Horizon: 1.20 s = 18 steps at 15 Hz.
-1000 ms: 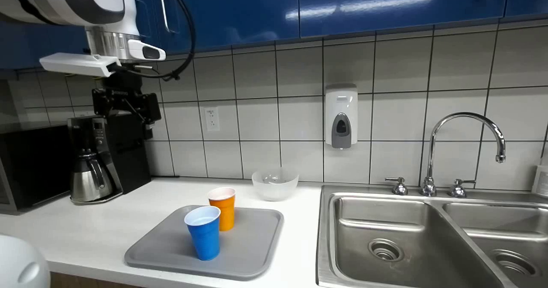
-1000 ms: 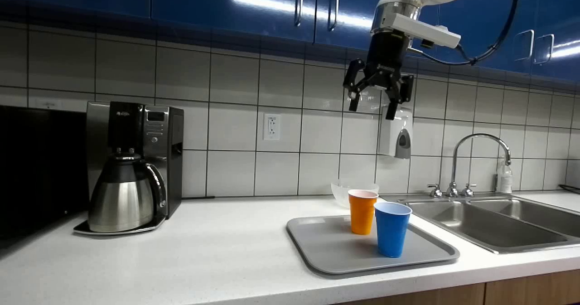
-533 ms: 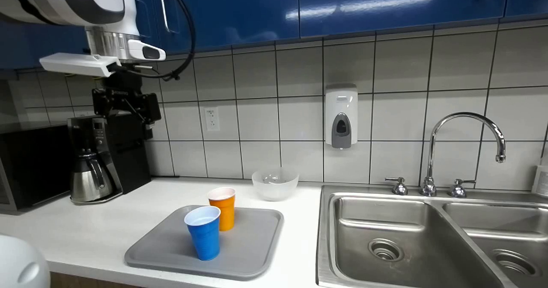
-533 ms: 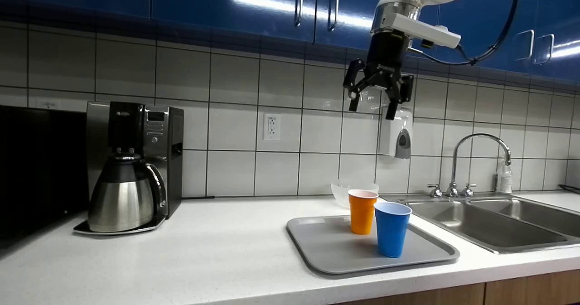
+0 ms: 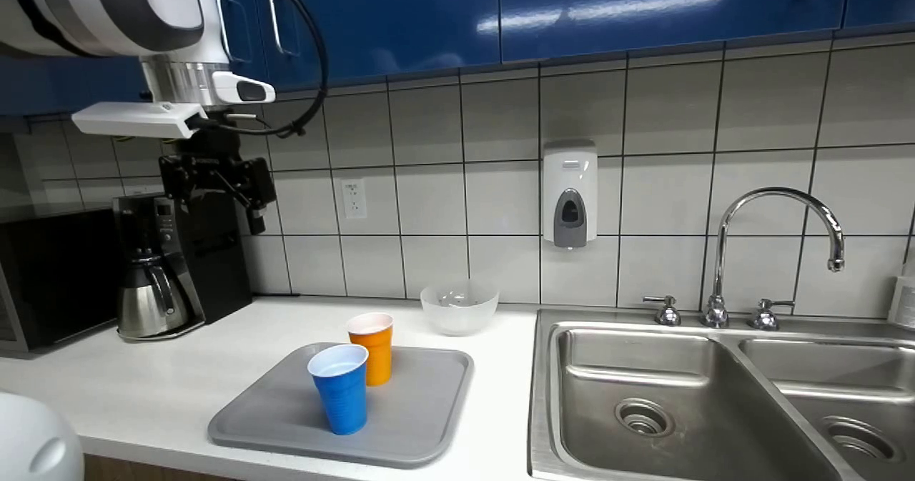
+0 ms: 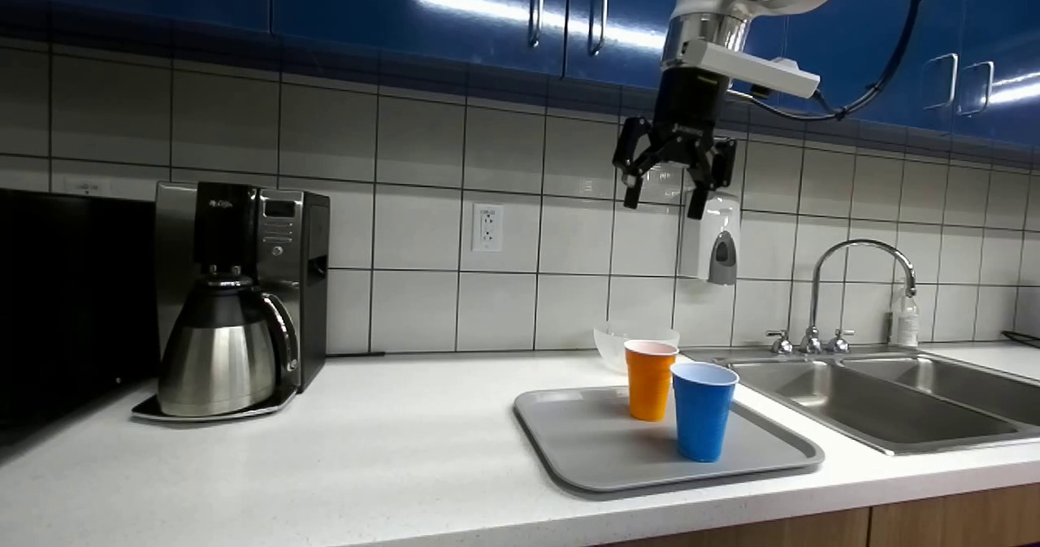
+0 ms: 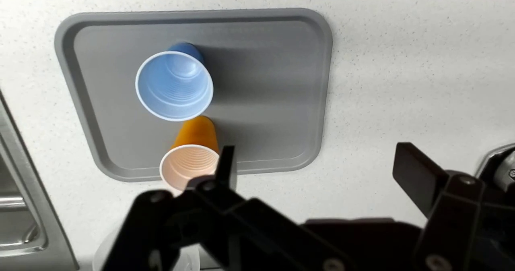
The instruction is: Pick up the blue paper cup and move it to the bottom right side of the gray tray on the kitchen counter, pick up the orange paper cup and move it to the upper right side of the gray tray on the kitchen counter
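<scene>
- White wall tiles (image 5: 429, 199) and blue cabinets (image 5: 372, 16) back a pale tabletop (image 5: 164, 388), with a steel sink (image 5: 643, 374) let into it.
- In an exterior view, the gray tray (image 5: 422, 395) lies flat toward the tabletop's front edge, presumably to keep the work within easy reach. The blue paper cup (image 5: 342, 399) stands on it, upright and mouth up, toward the tray's six o'clock; the orange paper cup (image 5: 381, 356) stands just behind, at the blue one's one o'clock. A translucent bowl (image 5: 460, 316) sits off the tray, at two o'clock from the orange paper cup, where it should hinder little.
- In an exterior view, the tool (image 6: 665, 202) hangs well above the cups, at their twelve o'clock, its jaws apart with nothing between them; pointing downward suits a descent over a cup. The coffee maker (image 6: 227, 230) stands well apart, toward nine o'clock.
- In the wrist view, the fingers (image 7: 416, 172) are spread wide, likely to admit a cup's body; one crosses in front of the orange paper cup's rim, far above it. Both cups stand near the tray's middle rather than along its sink side, so I judge neither transfer done, with the blue paper cup due first.
</scene>
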Each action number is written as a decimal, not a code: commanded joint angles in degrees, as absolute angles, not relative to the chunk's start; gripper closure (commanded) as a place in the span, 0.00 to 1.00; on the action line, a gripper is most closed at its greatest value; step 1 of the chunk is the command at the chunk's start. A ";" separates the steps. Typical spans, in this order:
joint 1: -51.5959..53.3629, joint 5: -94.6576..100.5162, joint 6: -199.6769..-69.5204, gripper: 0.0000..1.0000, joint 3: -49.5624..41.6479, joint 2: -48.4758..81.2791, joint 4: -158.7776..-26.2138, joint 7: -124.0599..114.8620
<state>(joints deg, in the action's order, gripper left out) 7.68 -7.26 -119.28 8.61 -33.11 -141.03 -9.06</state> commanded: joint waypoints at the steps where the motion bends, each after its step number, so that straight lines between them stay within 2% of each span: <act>1: 6.78 -4.65 -123.58 0.00 9.79 -34.32 -143.18 -9.72; 18: 5.82 -3.13 -135.74 0.00 5.50 -32.04 -150.41 -6.00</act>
<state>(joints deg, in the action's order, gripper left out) 6.75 -3.73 -133.23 6.24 -32.28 -148.82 -8.11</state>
